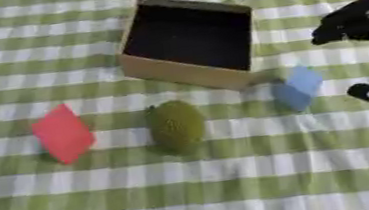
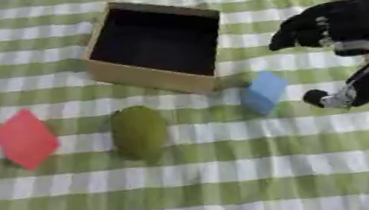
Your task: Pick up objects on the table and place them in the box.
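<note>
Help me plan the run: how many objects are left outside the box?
3: red block left, green object in the middle, blue block by the box's near right corner. Box interior is dark.

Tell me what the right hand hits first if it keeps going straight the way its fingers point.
Most likely the blue block. The right hand comes in from the right, its fingers pointing left; it appears raised, so it might pass over toward the box.

Counter (image 1: 234, 191) covered in green-and-white checked cloth. On it: open tan cardboard box with dark inside (image 1: 187, 41) at the far middle, flat red block (image 1: 63, 133) at left, olive-green oval object (image 1: 175, 125) in the middle, light blue block (image 1: 297, 87) just beside the box's near right corner.
</note>
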You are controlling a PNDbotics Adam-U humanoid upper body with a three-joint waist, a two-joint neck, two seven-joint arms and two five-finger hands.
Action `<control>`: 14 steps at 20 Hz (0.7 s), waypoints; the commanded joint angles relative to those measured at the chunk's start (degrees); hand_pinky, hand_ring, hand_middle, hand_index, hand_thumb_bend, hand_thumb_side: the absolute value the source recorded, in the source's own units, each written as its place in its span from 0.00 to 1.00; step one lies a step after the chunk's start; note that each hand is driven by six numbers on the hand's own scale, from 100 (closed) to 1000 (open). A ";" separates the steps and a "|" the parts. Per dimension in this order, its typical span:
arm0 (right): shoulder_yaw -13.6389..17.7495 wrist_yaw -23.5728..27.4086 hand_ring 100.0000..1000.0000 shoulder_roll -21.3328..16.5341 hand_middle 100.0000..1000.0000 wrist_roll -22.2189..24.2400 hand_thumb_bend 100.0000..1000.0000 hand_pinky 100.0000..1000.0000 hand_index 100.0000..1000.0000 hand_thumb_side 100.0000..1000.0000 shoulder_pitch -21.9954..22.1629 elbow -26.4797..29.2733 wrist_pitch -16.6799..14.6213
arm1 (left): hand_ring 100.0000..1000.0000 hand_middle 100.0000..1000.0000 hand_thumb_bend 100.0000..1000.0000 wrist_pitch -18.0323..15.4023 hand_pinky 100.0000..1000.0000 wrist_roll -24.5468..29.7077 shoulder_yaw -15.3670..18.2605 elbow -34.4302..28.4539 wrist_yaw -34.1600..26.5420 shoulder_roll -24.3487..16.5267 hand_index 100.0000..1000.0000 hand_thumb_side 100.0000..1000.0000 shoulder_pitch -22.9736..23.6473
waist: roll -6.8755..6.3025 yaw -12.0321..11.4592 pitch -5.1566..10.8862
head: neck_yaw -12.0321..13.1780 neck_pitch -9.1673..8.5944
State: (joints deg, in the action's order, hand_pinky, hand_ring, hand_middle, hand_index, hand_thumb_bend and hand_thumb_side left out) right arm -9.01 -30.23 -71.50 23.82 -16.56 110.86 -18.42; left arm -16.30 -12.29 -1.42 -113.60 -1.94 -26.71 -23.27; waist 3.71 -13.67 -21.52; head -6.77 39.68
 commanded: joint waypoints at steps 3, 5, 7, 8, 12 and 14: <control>-0.03 -1.39 1.00 -1.96 0.94 -0.19 0.18 0.97 1.00 0.46 -0.89 -0.44 -1.01 | 0.72 0.70 0.00 -0.06 0.71 0.14 0.16 -0.99 -0.29 -1.85 0.87 0.60 -0.96 | 0.77 -0.28 -0.16 | -0.37 -0.87; -0.26 -1.54 1.00 -1.77 0.94 -0.36 0.18 0.97 1.00 0.46 -1.07 -0.64 -1.16 | 0.72 0.70 0.00 -0.02 0.71 0.16 0.11 -0.99 -0.36 -1.87 0.87 0.60 -1.06 | 0.81 -0.35 -0.39 | -0.50 -0.80; -0.44 -1.61 1.00 -1.61 0.94 -0.52 0.17 0.97 1.00 0.46 -1.38 -0.97 -1.29 | 0.72 0.70 0.00 0.03 0.71 0.21 0.06 -0.99 -0.29 -1.89 0.87 0.60 -1.10 | 0.82 -0.47 -0.61 | -0.63 -0.83; -0.54 -1.60 1.00 -1.50 0.94 -0.57 0.16 0.97 1.00 0.45 -1.59 -1.14 -1.37 | 0.72 0.70 0.00 0.05 0.71 0.22 0.04 -0.99 -0.26 -1.88 0.87 0.60 -1.12 | 0.82 -0.54 -0.74 | -0.70 -0.82; -1.08 -1.63 1.00 -1.06 0.93 -0.52 0.14 0.97 1.00 0.45 -2.69 -2.03 -1.61 | 0.72 0.70 0.00 0.09 0.71 0.20 -0.02 -0.99 -0.24 -1.88 0.87 0.60 -1.26 | 0.75 -0.84 -1.22 | -1.16 -0.87; -1.35 -1.62 1.00 -0.77 0.93 -0.45 0.11 0.97 1.00 0.43 -3.20 -2.66 -1.71 | 0.72 0.70 0.00 0.13 0.71 0.20 -0.05 -0.99 -0.22 -1.87 0.87 0.60 -1.27 | 0.71 -0.94 -1.45 | -1.36 -0.99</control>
State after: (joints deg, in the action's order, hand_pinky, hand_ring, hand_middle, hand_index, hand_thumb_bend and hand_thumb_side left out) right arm -10.81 -31.55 -71.13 23.36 -19.15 108.50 -19.89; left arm -16.17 -12.16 -1.54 -113.60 -2.02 -26.72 -23.77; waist 3.97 -14.54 -23.31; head -7.80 39.63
